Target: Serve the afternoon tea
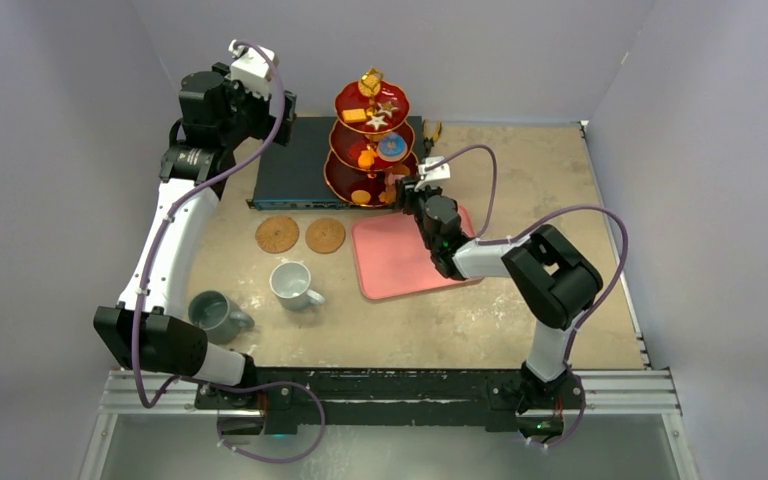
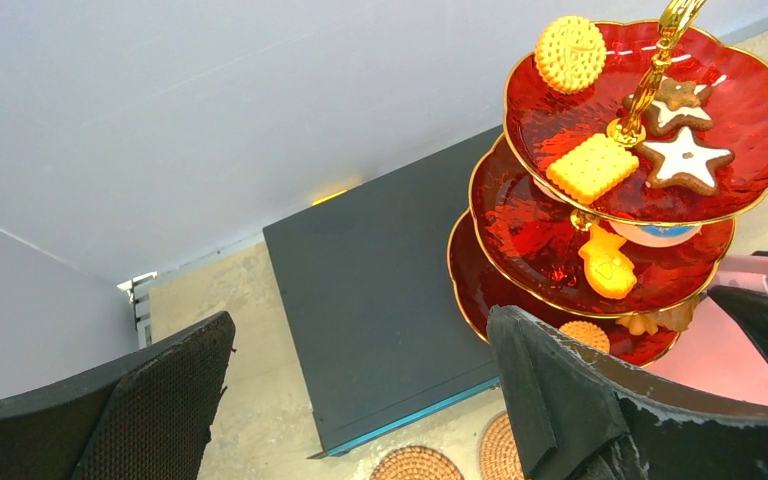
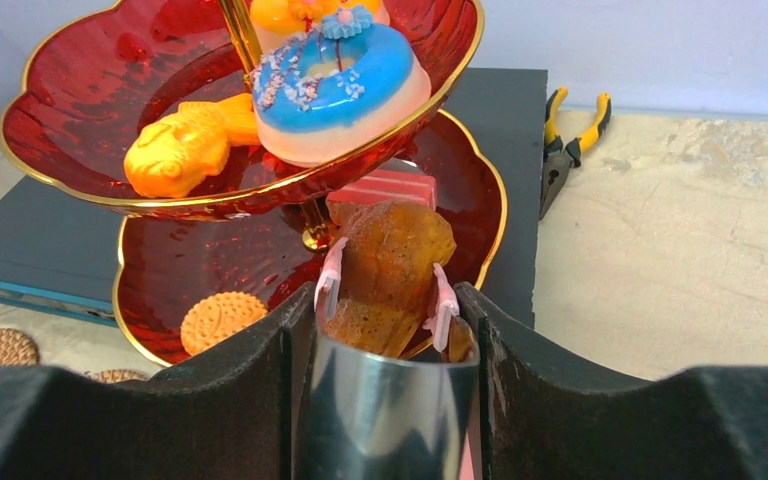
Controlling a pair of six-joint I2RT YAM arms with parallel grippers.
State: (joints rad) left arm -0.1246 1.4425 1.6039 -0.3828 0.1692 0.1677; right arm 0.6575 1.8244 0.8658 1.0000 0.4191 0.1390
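Note:
The red three-tier stand (image 1: 374, 140) with a gold handle stands at the back centre, holding toy pastries. My right gripper (image 1: 400, 190) is shut on metal tongs (image 3: 390, 400). The tongs' pink tips pinch a brown pastry (image 3: 390, 260) over the stand's bottom tier (image 3: 210, 270), beside a pink wafer (image 3: 385, 187) and a round biscuit (image 3: 222, 320). A blue donut (image 3: 335, 85) and an orange fish (image 3: 175, 150) lie on the middle tier. My left gripper (image 1: 285, 105) is open and empty, raised at the back left (image 2: 360, 325). The white mug (image 1: 290, 283), the grey mug (image 1: 215, 315) and two cork coasters (image 1: 277, 234) (image 1: 325, 235) sit on the table.
A dark blue-grey electronics box (image 1: 295, 165) lies under and left of the stand. A pink tray (image 1: 400, 260) lies under my right arm. Yellow-handled pliers (image 3: 565, 140) lie just right of the box. Walls close in the back and both sides.

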